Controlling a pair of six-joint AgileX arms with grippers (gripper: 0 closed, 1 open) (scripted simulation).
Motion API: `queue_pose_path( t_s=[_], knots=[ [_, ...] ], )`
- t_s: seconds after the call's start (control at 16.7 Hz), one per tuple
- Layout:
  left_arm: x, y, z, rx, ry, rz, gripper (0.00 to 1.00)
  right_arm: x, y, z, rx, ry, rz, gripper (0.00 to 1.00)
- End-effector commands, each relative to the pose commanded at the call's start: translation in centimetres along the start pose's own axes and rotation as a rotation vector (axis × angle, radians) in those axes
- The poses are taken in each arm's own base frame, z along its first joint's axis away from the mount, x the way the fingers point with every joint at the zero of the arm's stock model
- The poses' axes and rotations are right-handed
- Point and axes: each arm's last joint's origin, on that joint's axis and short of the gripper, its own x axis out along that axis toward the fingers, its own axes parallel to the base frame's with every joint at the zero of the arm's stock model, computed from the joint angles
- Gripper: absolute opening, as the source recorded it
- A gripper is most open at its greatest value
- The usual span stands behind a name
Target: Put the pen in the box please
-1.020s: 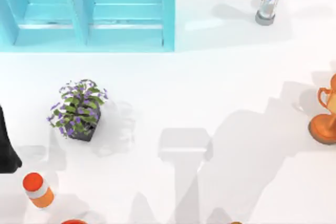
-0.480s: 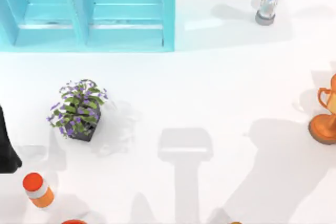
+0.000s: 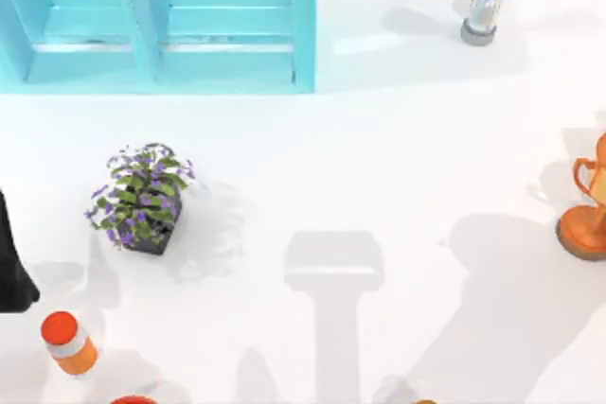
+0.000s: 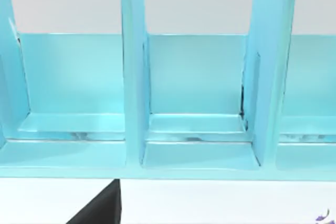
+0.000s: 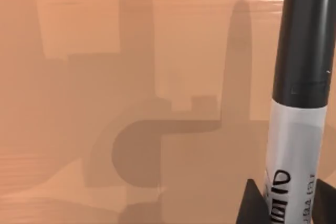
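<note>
Fingers (image 5: pixel 251 203) of the right gripper (image 5: pixel 286 208) clench the pen (image 5: pixel 294 114), dark pads either side of its white printed barrel, its black end section standing beyond them against an orange-brown surface. Whether the left gripper is released or clenched cannot be told. Across the white table (image 3: pixel 379 158), the turquoise box (image 3: pixel 303 21) stands at the far left, potted plant (image 3: pixel 142 198) before it.

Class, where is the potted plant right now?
In the top view, the potted plant stands on the table's left side, below the box and above the orange-capped bottle.
</note>
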Motion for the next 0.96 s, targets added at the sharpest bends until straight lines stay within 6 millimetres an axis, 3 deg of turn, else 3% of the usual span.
queue_pose_path(
  t_s=[0.6,0.96],
  knots=[
    [0.00,0.00,0.00,0.000,0.000,0.000,1.00,0.00,0.00,0.00,0.000,0.000,0.000,0.98],
    [0.00,0.00,0.00,0.000,0.000,0.000,1.00,0.00,0.00,0.00,0.000,0.000,0.000,1.00]
  ],
)
